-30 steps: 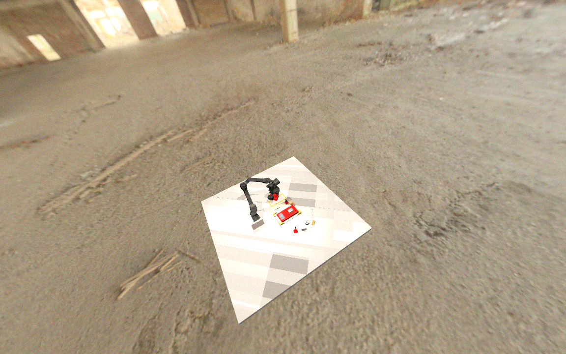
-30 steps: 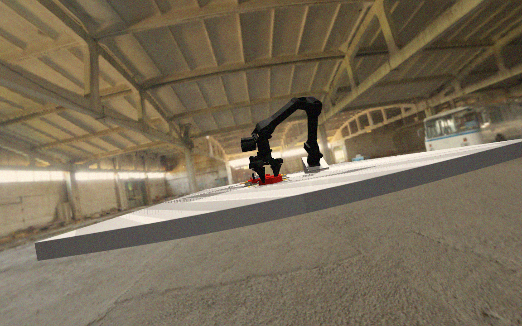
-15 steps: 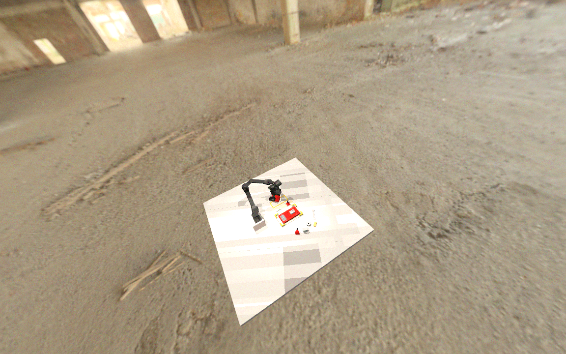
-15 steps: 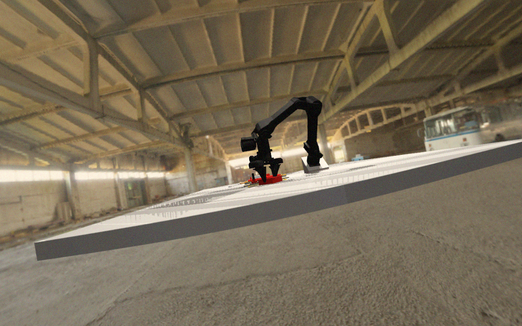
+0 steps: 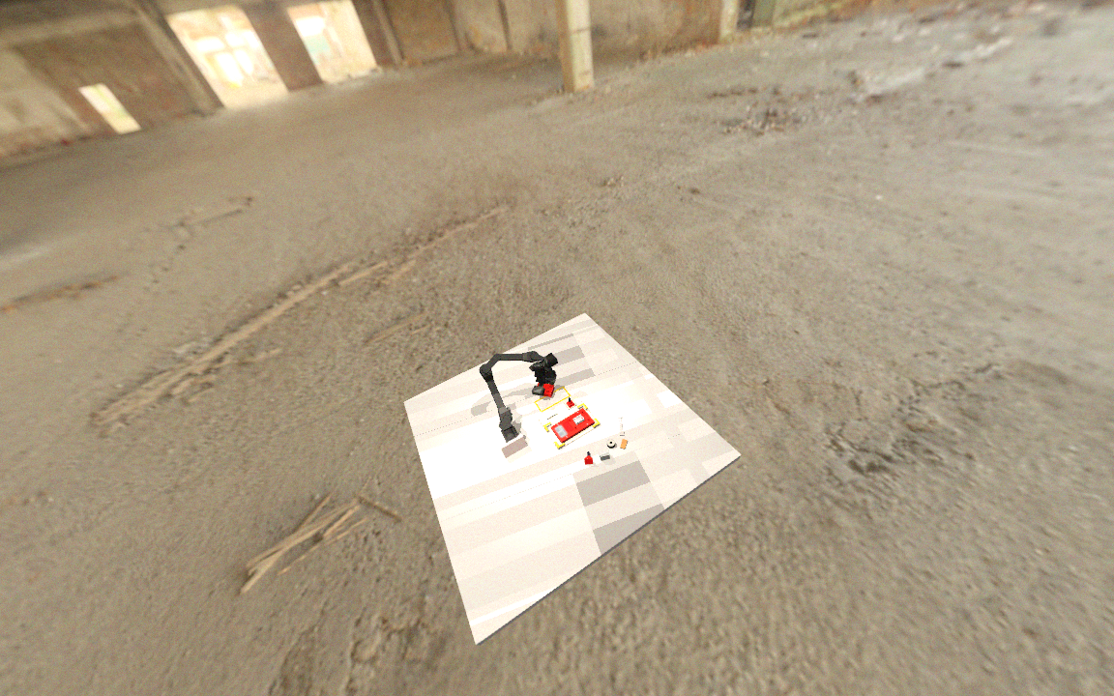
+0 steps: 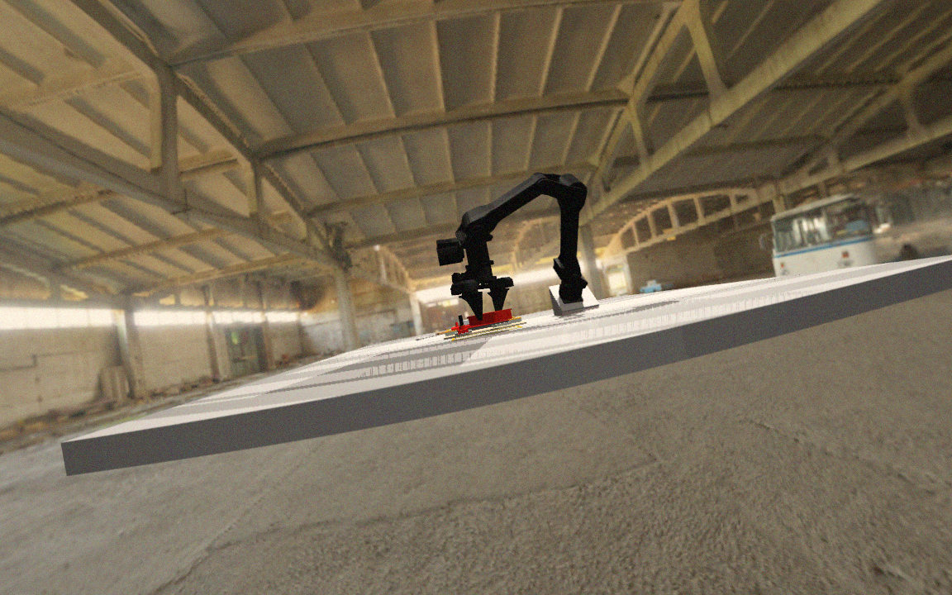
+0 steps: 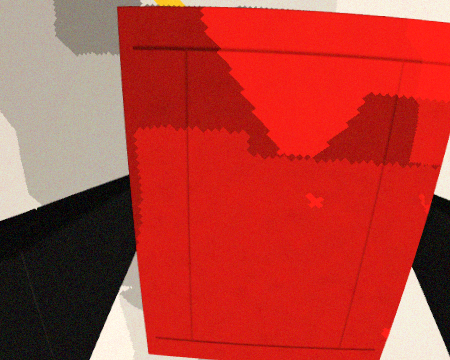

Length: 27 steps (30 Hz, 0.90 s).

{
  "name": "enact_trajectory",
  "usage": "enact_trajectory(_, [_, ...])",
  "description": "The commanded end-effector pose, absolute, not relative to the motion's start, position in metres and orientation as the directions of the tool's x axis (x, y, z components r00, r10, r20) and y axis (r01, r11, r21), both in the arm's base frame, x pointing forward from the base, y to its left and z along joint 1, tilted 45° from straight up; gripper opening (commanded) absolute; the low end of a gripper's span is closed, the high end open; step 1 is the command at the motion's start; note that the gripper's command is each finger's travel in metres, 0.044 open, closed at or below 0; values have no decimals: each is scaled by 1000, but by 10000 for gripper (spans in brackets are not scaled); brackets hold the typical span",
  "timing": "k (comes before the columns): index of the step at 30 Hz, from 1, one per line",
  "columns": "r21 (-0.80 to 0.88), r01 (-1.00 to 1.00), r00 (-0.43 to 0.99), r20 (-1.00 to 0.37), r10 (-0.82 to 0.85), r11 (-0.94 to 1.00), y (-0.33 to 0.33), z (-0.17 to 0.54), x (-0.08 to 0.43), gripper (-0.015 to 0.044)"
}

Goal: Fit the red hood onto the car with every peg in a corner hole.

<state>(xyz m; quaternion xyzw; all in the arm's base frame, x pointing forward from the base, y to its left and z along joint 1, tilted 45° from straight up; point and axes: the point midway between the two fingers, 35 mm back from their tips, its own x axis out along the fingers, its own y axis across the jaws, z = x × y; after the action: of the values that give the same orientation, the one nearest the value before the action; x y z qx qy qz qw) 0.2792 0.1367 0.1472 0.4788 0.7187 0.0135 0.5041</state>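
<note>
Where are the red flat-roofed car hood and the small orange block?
Red flat-roofed car hood [image 5: 548, 390] [image 6: 497, 318] [image 7: 280, 235]: top view, roof; exterior view, side wall; wrist view, roof middle.
Small orange block [image 5: 623, 444]: top view, middle of its upper face.

— What colour is this robot arm [image 5: 507, 381] [image 6: 569, 236]?
— It is black, almost everywhere, and I see on it no bright marking.
— And the shape of its parts?
— The long links are slim and straight, and the joints between them are thicker and angular. Near the wrist there is a dark, blocky piece [image 6: 450, 252].
— And the gripper [image 5: 543, 391] [image 6: 486, 316] [image 7: 275, 198]?
— Also black, with two fingers which become narrow toward the tips.
</note>
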Motion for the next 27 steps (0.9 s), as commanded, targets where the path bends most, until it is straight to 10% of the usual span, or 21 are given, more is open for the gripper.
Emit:
enact_trajectory(1, [507,671,-33,-708,705,541,129,156,280,0])
enact_trajectory(27, [517,653,-28,-713,701,553,85,189,288,0])
